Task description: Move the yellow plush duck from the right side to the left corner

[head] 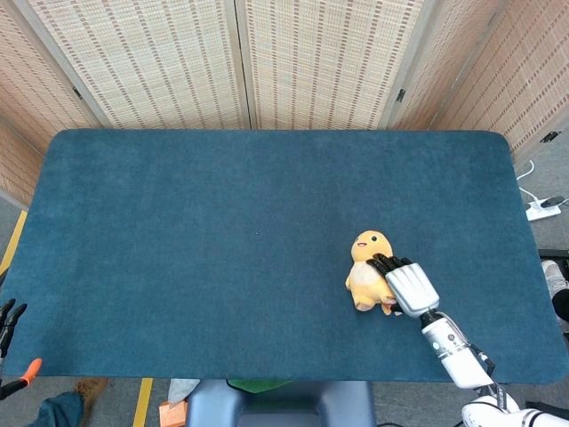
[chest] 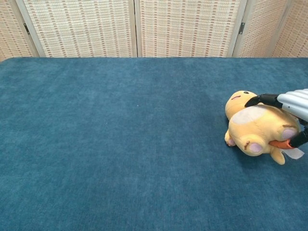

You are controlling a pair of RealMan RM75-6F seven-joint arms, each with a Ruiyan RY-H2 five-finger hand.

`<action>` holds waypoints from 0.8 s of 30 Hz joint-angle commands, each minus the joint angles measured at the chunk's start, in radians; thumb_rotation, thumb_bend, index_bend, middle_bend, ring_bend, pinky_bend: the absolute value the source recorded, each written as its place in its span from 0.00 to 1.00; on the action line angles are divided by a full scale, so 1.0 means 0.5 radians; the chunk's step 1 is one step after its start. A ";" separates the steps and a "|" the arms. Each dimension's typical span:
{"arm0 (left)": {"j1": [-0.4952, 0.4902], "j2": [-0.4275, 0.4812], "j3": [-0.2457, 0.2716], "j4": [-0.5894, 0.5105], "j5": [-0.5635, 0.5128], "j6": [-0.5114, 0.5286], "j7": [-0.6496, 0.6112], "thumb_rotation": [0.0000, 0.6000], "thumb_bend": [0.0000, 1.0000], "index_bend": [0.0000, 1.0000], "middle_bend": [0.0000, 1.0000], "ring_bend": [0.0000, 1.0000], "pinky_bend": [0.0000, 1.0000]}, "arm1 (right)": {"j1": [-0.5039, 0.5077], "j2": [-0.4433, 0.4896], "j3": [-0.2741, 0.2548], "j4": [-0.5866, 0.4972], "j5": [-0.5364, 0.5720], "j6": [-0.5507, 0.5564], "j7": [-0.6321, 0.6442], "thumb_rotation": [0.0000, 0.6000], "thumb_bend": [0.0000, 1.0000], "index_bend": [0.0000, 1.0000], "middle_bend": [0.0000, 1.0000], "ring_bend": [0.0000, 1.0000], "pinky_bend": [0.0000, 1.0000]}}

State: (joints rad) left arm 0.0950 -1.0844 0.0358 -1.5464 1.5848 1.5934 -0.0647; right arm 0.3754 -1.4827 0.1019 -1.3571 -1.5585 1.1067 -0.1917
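At the lower left edge of the head view my left hand hangs off the fuzzy blue table, dark fingers apart, holding nothing. Right of centre lies the yellow plush duck, soft and rounded, pale belly up. My right hand lies across its body, black fingers over the top, orange-tipped thumb below, gripping it.

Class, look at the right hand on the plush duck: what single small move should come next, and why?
Probably lift the yellow plush duck with the right hand and carry it left. Its fingers lie over the toy's body and the orange thumb tip sits near its underside, but the duck rests on the blue table, and the hand is already closed on it.
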 commanded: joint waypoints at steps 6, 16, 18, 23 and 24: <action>-0.026 0.017 -0.009 0.002 -0.045 -0.054 -0.044 1.00 0.29 0.00 0.00 0.00 0.17 | 0.226 -0.292 -0.022 0.152 -0.517 0.410 0.298 1.00 0.62 0.70 0.81 0.76 0.95; -0.038 0.051 -0.028 0.031 -0.112 -0.087 -0.174 1.00 0.29 0.00 0.00 0.00 0.17 | 0.648 -0.901 0.077 0.368 -0.499 0.019 0.040 1.00 0.54 0.64 0.66 0.64 0.79; -0.037 0.057 -0.027 0.043 -0.120 -0.092 -0.206 1.00 0.29 0.00 0.00 0.00 0.17 | 0.705 -1.018 0.087 0.456 -0.443 -0.061 0.083 1.00 0.48 0.49 0.53 0.52 0.65; -0.032 0.064 -0.018 0.069 -0.119 -0.093 -0.253 1.00 0.29 0.00 0.00 0.00 0.17 | 0.743 -1.131 0.123 0.542 -0.254 -0.241 -0.057 1.00 0.23 0.02 0.07 0.07 0.26; -0.031 0.064 -0.017 0.072 -0.117 -0.092 -0.258 1.00 0.29 0.00 0.00 0.00 0.17 | 0.737 -1.100 0.124 0.498 -0.217 -0.280 -0.111 1.00 0.18 0.00 0.01 0.02 0.14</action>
State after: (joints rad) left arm 0.0789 -1.0528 0.0268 -1.5113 1.5258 1.5471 -0.1927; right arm 0.7322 -2.0364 0.1532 -1.0865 -1.7106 1.0200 -0.1899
